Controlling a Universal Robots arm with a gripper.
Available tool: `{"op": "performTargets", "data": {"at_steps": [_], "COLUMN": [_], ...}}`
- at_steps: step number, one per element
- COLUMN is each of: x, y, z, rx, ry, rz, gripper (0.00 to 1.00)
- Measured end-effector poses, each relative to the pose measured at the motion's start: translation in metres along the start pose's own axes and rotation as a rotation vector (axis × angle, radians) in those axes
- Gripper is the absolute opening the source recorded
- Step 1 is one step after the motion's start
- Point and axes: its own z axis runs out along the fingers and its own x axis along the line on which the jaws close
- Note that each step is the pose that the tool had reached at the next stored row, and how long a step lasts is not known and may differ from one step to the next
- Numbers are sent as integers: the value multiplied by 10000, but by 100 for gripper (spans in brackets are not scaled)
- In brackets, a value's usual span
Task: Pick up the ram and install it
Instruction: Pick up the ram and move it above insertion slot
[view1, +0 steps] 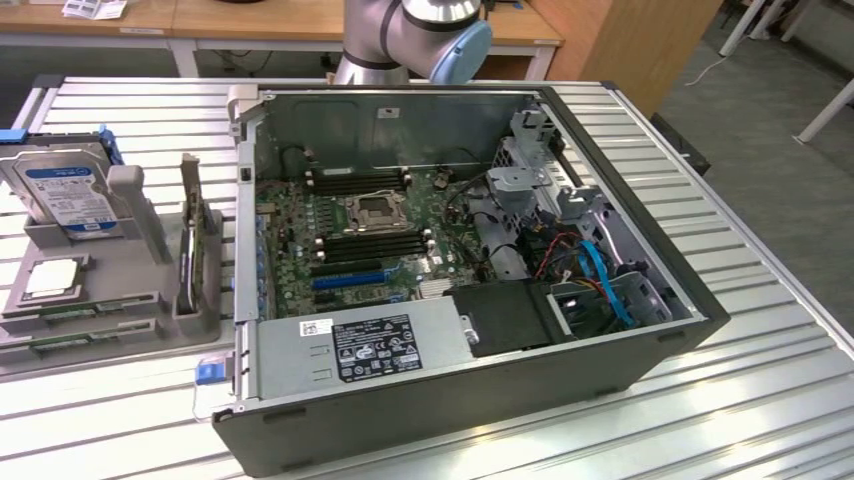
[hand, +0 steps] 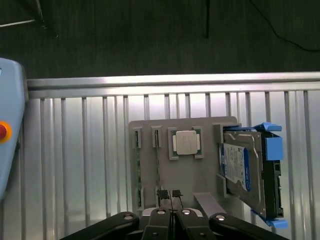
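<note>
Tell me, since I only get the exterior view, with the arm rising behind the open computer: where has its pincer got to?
Observer: In the wrist view the pincer hangs over the grey holder, the one beside the computer.
Operator: Has it grabbed the ram?
Observer: No. It is shut with nothing between its tips, and the ram stands on edge in the holder's slots.
</note>
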Motion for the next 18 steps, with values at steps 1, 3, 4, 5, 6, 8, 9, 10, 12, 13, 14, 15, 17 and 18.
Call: {"op": "performTargets", "data": {"at_steps": [1,3,4,5,6,8,9,10,12,13,14,15,17,18], "x": [0,0,0,0,0,0,0,0,0,0,0,0,0,0], "y": [0,0,0,0,0,0,0,0,0,0,0,0,0,0], "z": [0,0,0,0,0,0,0,0,0,0,0,0,0,0], "rx": [-2,-3,-4,-3,-3,-2,-4,-3,-3,-3,-3,-3,-3,-3], "ry": [3,6,6,6,6,5,6,6,6,6,6,6,6,6], "rz": [-82,-126,-127,-128,-128,-128,-128,-128,-128,-128,-128,-128,-128,-128], "gripper": [10,10,10,10,10,10,10,10,10,11,16,16,23,29]}}
